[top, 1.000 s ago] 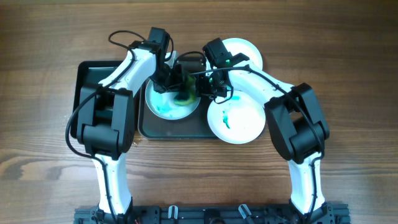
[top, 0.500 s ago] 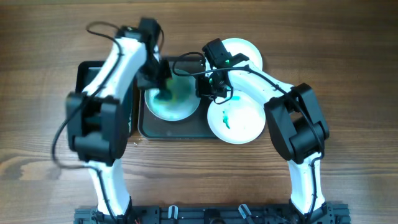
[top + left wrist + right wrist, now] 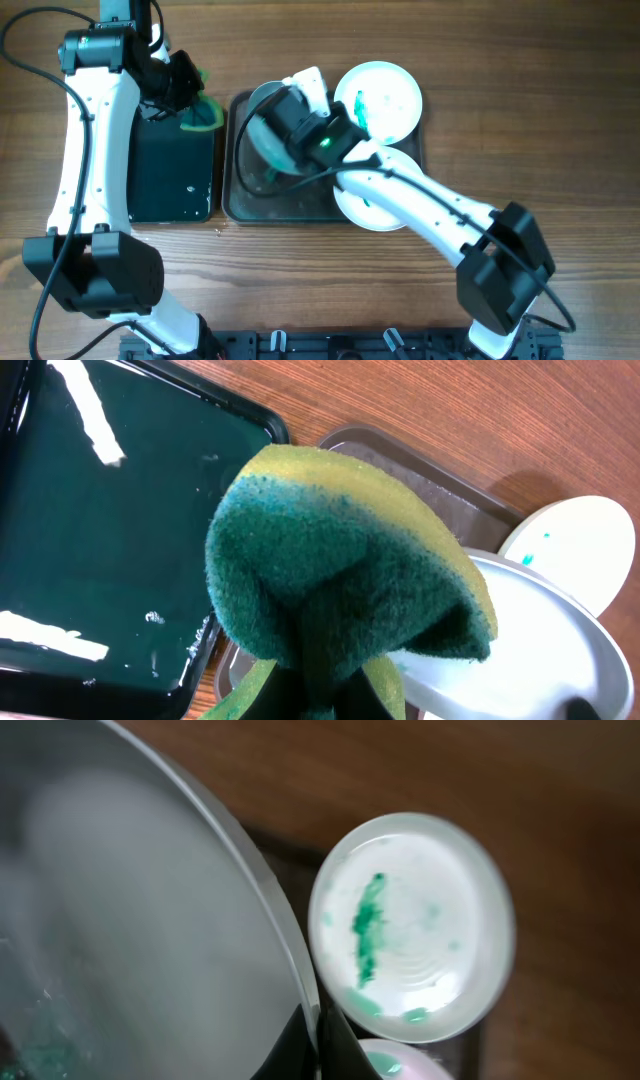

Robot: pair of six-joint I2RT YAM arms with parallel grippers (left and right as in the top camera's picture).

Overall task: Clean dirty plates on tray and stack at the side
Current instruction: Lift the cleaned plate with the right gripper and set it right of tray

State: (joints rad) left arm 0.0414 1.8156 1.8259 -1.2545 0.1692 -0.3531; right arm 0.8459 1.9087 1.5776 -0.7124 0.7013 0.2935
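My left gripper point(image 3: 188, 92) is shut on the green and yellow sponge point(image 3: 204, 112), held above the right rim of the black tray point(image 3: 170, 170). The sponge point(image 3: 340, 560) covers the middle of the left wrist view, with the fingertips showing below it. My right gripper point(image 3: 295, 120) is shut on the rim of a white plate point(image 3: 260, 135), held raised and tilted above the left half of the grey tray point(image 3: 290, 207). The right wrist view shows its rim point(image 3: 270, 910) between the fingers point(image 3: 318, 1042). A teal-smeared plate point(image 3: 380, 95) point(image 3: 410, 925) lies at the back right. A third plate point(image 3: 385, 205) lies partly under my right arm.
The black tray holds liquid with light glints point(image 3: 100, 540) and stands directly left of the grey tray. The wooden table point(image 3: 560, 120) surrounds both trays. A cable runs from the left arm over the back of the table.
My left arm has swung left with the sponge, from the plate to above the black tray. My right gripper has lifted and tilted that plate off the grey tray.
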